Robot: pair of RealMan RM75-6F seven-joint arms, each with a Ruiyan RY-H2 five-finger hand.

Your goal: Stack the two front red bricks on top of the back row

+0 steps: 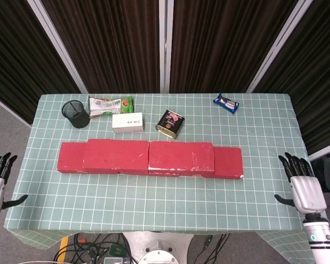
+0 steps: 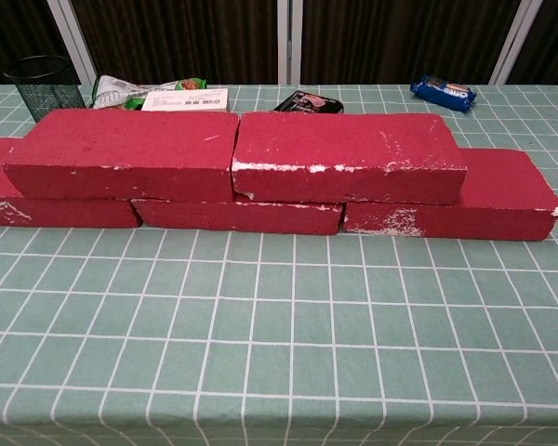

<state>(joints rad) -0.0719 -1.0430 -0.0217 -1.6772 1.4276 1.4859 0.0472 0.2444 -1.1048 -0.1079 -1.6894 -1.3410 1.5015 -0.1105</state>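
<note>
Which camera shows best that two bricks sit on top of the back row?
The chest view: the top bricks visibly overlap the seams of the back row beneath. The head view looks straight down, so the layers merge into one red strip.

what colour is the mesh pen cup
Black mesh pen cup, clearest in the head view.

Head cam looks steeply down from high up, catching the whole surface (image 1: 264, 121). Chest cam sits low at the near edge, close, facing far. Both share the red bricks (image 1: 148, 157) (image 2: 260, 167).
</note>
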